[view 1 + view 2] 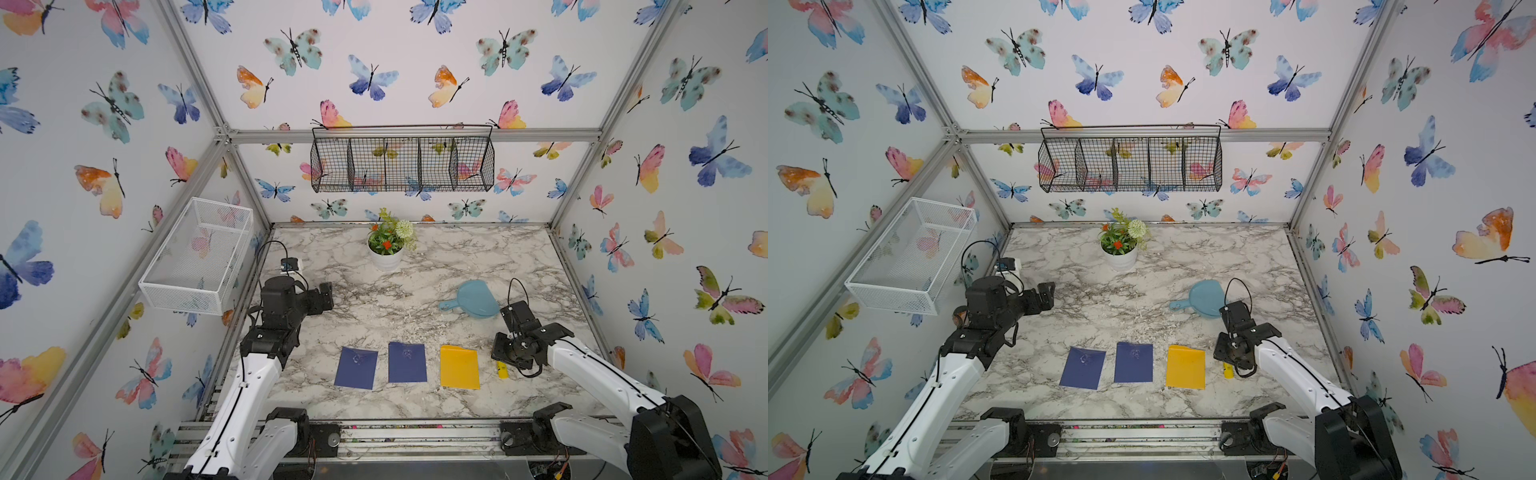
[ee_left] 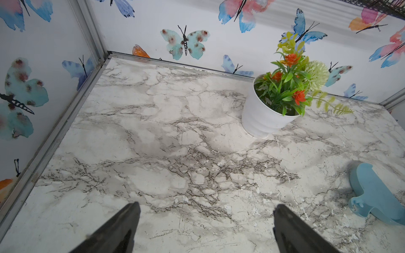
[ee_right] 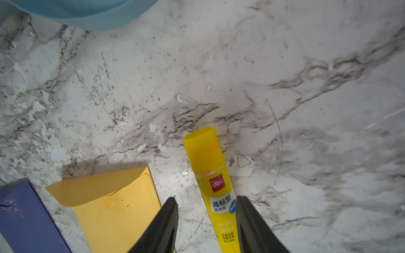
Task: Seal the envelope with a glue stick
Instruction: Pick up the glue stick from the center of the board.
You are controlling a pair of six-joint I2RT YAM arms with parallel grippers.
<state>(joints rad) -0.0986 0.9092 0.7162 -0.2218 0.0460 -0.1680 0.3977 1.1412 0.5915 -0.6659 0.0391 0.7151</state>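
The left claw (image 2: 207, 219) gapes wide and holds nothing, over bare worktop (image 2: 153, 131). Ahead of it stands a plant pot (image 2: 263, 118). A blue scoop (image 2: 377, 197), also ahead, is cut off at the frame edge.

Two blue envelopes (image 1: 356, 368) (image 1: 407, 362) lie flat between the claws. The yellow envelope (image 3: 116, 208) lies just beside the right claw (image 3: 206, 197), its flap lifted and its near part cut off.

The right claw is partly open and straddles the glue stick (image 3: 210, 175), which lies flat on the worktop. One finger (image 3: 243, 210) is against the tube and the other stands clear, so there is no grip. The tube's rear end runs out of frame.

In both top views the wrist hides the fingers, and only one end of the glue stick (image 1: 502, 370) pokes out. Beyond the right claw's tips only the scoop's rim shows.
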